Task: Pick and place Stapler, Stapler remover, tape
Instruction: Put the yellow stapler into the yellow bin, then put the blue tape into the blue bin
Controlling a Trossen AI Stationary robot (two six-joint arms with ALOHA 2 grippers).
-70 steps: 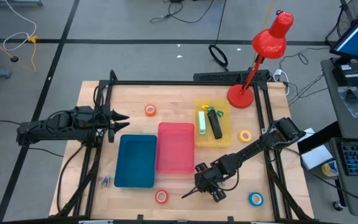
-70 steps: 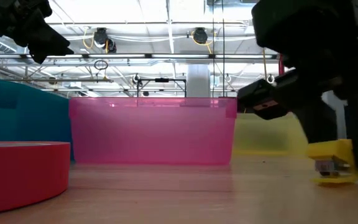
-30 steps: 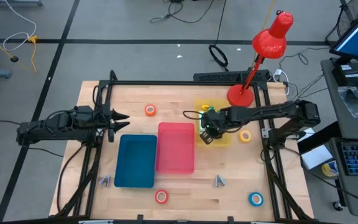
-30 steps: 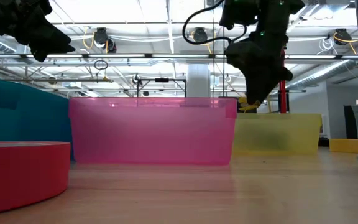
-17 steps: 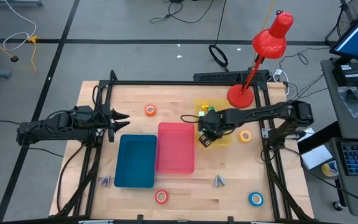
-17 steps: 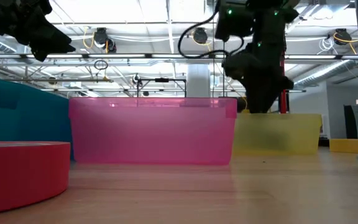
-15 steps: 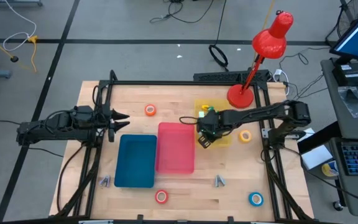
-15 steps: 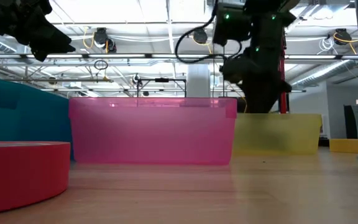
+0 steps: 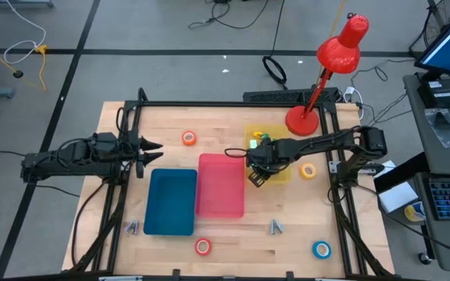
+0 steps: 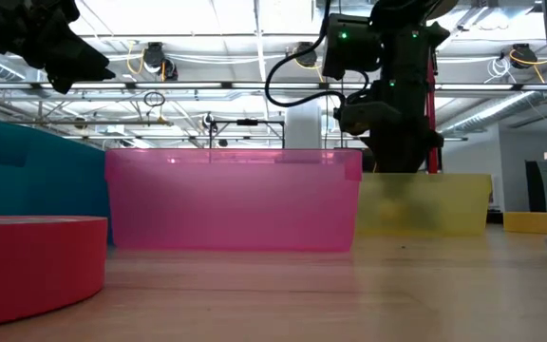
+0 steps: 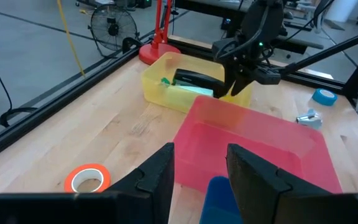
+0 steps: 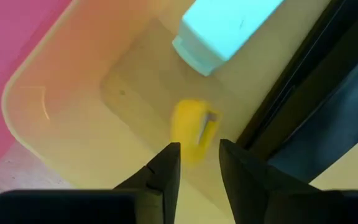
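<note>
The right gripper (image 9: pixel 257 176) is hovering over the near corner of the yellow bin (image 9: pixel 282 173), its jaws slightly apart and empty. A small yellow stapler remover (image 12: pixel 194 129) is falling into the bin just beyond them, beside a pale green stapler (image 12: pixel 225 25) and a black stapler (image 11: pixel 194 79). The left gripper (image 9: pixel 151 151) is waiting beyond the blue bin (image 9: pixel 170 201), jaws partly apart. Tape rolls (image 9: pixel 202 247) are lying scattered on the table (image 9: pixel 225 129).

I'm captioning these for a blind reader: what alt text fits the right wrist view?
The right tool hangs open over a yellow bin, with a small yellow stapler remover falling just past its fingers. A pale green stapler lies farther in.
</note>
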